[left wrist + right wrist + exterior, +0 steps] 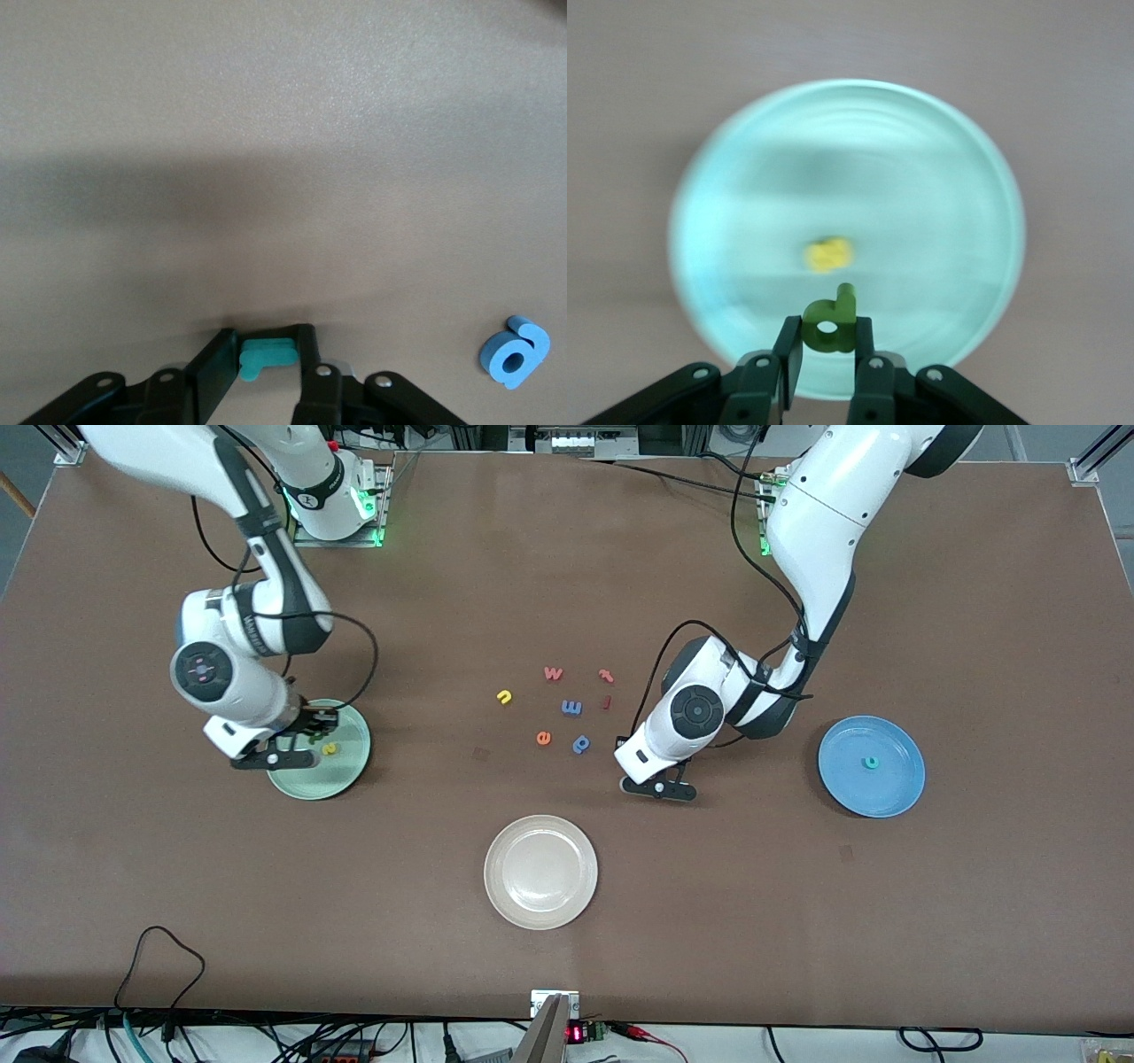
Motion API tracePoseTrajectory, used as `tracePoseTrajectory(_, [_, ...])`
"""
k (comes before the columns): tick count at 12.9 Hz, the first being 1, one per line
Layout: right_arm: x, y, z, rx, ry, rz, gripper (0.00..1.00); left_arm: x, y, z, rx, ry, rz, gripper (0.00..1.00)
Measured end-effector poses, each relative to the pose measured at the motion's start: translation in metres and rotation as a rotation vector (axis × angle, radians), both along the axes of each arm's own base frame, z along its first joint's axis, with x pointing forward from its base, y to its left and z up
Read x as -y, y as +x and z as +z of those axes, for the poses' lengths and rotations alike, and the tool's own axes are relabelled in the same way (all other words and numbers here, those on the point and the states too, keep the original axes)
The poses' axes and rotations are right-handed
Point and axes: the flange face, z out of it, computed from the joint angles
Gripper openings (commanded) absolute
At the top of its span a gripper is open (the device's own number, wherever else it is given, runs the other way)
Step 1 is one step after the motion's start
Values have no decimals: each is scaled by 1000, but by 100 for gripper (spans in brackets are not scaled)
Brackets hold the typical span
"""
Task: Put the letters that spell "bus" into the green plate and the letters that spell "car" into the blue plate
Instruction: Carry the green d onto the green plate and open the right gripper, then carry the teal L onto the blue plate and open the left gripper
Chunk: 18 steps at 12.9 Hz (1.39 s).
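Green plate (353,772) as the landmark: the right pincer (310,735) hangs directly over it, clamped on the dark green b (830,321), with a yellow letter (330,748) already lying on the plate just under the pincer. In the right wrist view the b sits between the fingers with its loop pinched and its stem sticking out toward the plate's middle, so its long axis runs along the fingers and a plain release should drop it inside the rim. Toward the left arm's end of the bench, well apart from the green plate, the left pincer (657,786) is down at the bench, closed on a teal hook-shaped r (266,355), which lies crosswise between the fingers. Its goal, the blue plate (904,793), lies farther still toward the left arm's end and holds a teal c (871,762). The left arm is the nearer one for that carry. Loose letters, among them a yellow u (504,697) and a blue stem-and-loop letter (581,743), lie between the two plates.
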Motion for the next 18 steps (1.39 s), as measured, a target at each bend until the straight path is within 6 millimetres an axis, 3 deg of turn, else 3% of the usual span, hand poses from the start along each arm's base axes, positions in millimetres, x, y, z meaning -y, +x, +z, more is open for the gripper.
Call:
tracePoseTrajectory(2, [27, 1, -18, -18, 3, -7, 6, 0, 0, 0, 0, 0, 0, 20])
tracePoseTrajectory(3, [30, 1, -25, -24, 3, -10, 16, 0, 0, 0, 0, 0, 0, 16])
tracePoseTrajectory(5, [29, 0, -33, -33, 3, -8, 90, 0, 0, 0, 0, 0, 0, 9])
tracePoseTrajectory(6, [28, 0, -33, -33, 4, -7, 100, 0, 0, 0, 0, 0, 0, 6])
tracePoseTrajectory(10, [20, 8, -14, 2, 11, 5, 100, 0, 1, 1, -1, 1, 0, 2])
tracePoseTrajectory(11, [10, 8, -3, 9, 16, 21, 100, -3, 2, 2, -6, 7, 3, 2])
tracePoseTrajectory(13, [-32, 3, 18, 20, 30, 31, 100, -20, 18, 23, -8, 25, 26, 3])
tracePoseTrajectory(15, [-95, -11, 30, 34, 35, -18, 100, -70, 43, 67, -19, 61, 83, 3])
tracePoseTrajectory(17, [-153, -31, 31, 41, 32, -73, 100, -147, 65, 104, -40, 131, 120, 4])
tracePoseTrajectory(18, [-175, -40, 30, 47, 28, -100, 100, -186, 72, 112, -59, 152, 140, 4])
